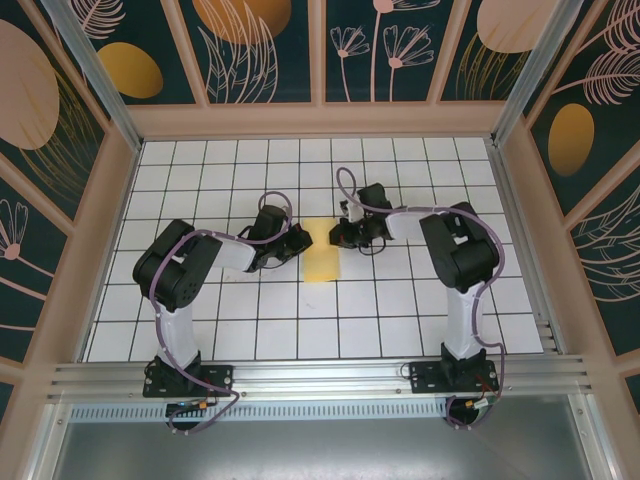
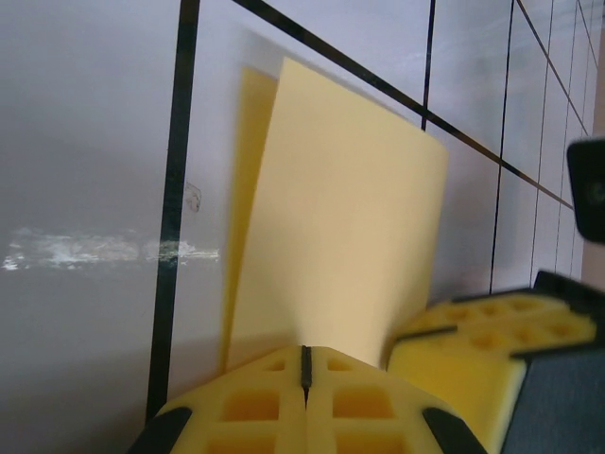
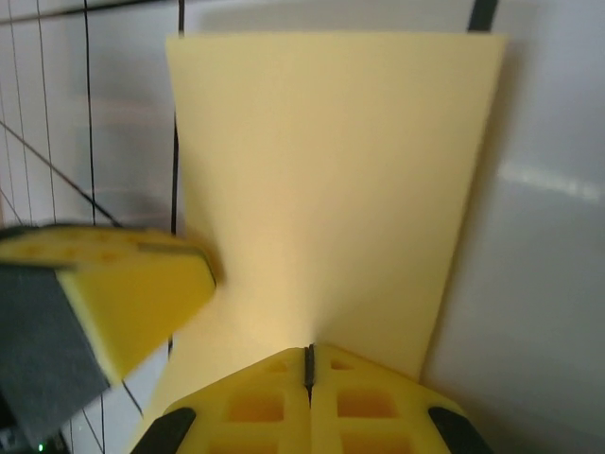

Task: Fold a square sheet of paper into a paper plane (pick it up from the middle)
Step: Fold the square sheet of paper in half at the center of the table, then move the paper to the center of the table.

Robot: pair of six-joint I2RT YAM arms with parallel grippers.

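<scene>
Position: square sheet of paper lies mid-tabletop between arms, a narrow strip with second layer beneath (folded over, apparently). Left hand clenched, tips over sheet's edge. Right hand clenched likewise, close beside. Pinching or only pressing: cannot tell. Paper thin, light, floppy, creases readily, likely slides on glossy white grid. Best grasped mid-sheet. Dark leaf-patterned walls enclose cell.

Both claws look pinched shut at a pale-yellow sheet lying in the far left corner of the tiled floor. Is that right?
Not quite. The sheet of paper lies near the middle of the tiled floor, between the arms, not in a corner, as the top external view shows. The left gripper and right gripper are indeed shut at it.
</scene>
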